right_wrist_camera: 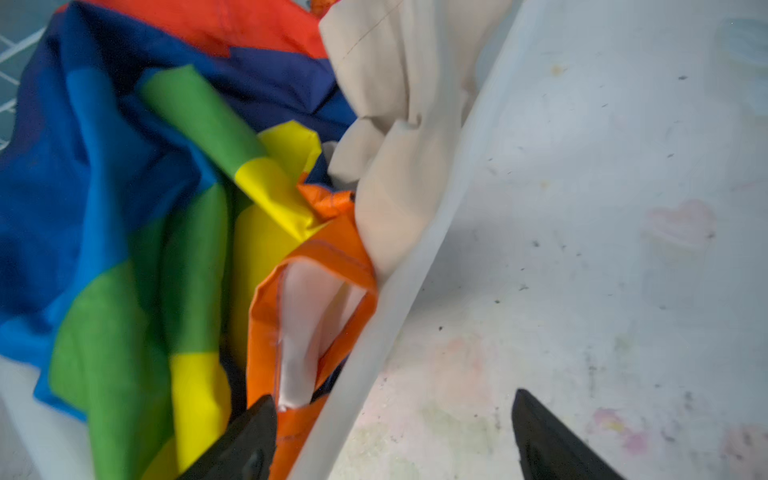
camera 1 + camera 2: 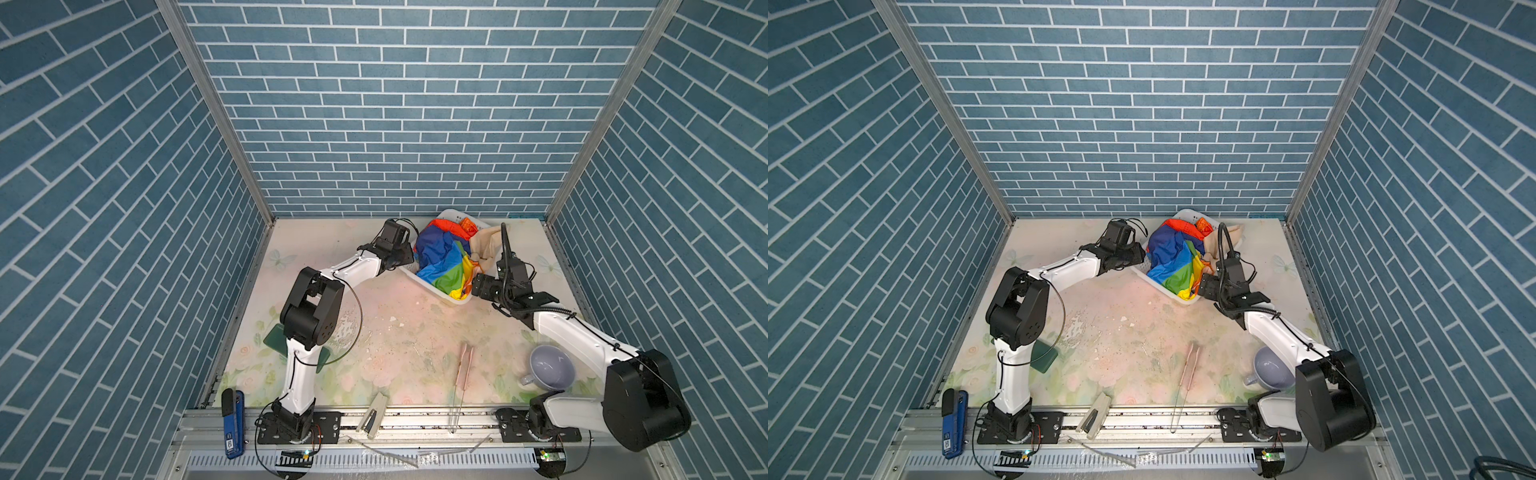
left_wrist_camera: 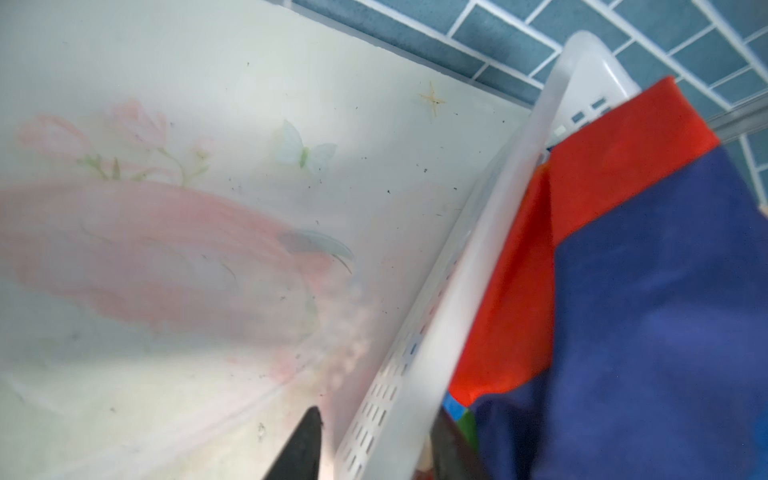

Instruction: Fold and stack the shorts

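The rainbow-striped shorts (image 2: 440, 257) (image 2: 1173, 257) lie crumpled in a white perforated basket (image 2: 436, 293) (image 2: 1163, 287) at the back of the table. The beige shorts (image 2: 486, 245) (image 1: 395, 124) are bunched against the basket's right side. My left gripper (image 2: 409, 259) (image 3: 378, 440) straddles the basket's left wall (image 3: 415, 365). Its inner finger rests by the rim near the blue and red fabric (image 3: 623, 291), and a thin gap shows at the outer finger. My right gripper (image 2: 473, 286) (image 1: 390, 419) stands open across the right wall (image 1: 374, 332), one finger over the orange hem (image 1: 316, 257), the other over the table.
A lilac cup (image 2: 550, 368) sits front right beside the right arm. Pink tongs (image 2: 465, 361) lie front centre, a stapler (image 2: 372, 417) and a blue tool (image 2: 232, 424) rest on the front rail, and a green block (image 2: 276, 340) lies under the left arm. Brick walls enclose three sides.
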